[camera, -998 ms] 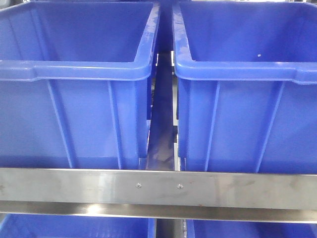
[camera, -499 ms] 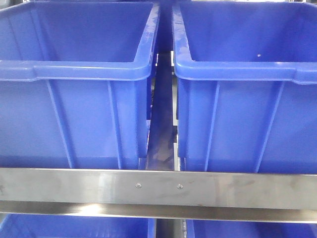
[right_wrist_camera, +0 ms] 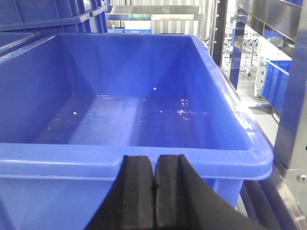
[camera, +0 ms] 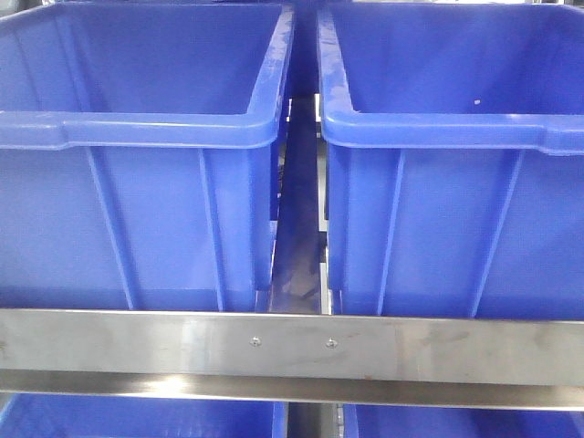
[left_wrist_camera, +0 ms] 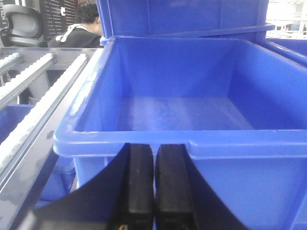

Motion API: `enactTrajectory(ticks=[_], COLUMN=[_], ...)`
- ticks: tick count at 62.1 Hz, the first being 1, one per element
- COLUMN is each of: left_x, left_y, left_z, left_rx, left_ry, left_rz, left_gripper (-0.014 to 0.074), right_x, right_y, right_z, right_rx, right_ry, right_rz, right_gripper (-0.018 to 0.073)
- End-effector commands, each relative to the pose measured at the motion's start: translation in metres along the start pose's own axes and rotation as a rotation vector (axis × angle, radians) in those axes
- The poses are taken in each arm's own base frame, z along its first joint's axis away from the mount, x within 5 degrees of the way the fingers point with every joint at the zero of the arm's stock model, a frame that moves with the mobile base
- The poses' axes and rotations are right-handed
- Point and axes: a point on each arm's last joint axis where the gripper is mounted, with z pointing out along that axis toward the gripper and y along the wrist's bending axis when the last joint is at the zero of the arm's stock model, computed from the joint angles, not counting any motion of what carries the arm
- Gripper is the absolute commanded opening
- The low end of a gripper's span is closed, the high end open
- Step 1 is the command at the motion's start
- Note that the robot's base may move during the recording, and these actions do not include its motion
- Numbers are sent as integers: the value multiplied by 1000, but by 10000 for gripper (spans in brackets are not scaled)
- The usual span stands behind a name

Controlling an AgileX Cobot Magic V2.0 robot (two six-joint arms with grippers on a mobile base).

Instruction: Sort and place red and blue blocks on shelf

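Note:
The red and blue blocks are out of view in every frame. The shelf shows as a brushed-steel front rail (camera: 292, 345) with two small screws, carrying two large blue bins. My left gripper (left_wrist_camera: 154, 149) is shut with nothing between its black pads, just in front of the near rim of a blue bin (left_wrist_camera: 182, 143). My right gripper (right_wrist_camera: 155, 160) is also shut and holds nothing, facing the near rim of another blue bin (right_wrist_camera: 144, 163). Both bins look hollow inside, the right one with only pale specks on its floor.
In the front view the left bin (camera: 137, 128) and right bin (camera: 456, 128) stand side by side with a narrow gap (camera: 297, 237) between them; more blue bins sit below the rail. Roller rails (left_wrist_camera: 33, 110) run left of the left bin. A seated person (left_wrist_camera: 84, 28) is far behind.

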Motion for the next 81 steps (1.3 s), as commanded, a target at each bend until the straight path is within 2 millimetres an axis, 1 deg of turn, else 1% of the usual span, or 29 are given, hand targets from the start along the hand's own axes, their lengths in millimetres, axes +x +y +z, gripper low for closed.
enactTrajectory(ticks=[1,81], left_x=[1,1], left_y=[0,0], left_z=[-1,-1], left_rx=[8,8], left_ry=[-66,-60], left_rz=[-18,-18], left_gripper=[125,125], right_x=[-17,-17], right_y=[0,0], right_z=[-3,-3], right_rx=[3,3], right_ry=[-137,-137], right_rz=[-13,-13], right_gripper=[57,57])
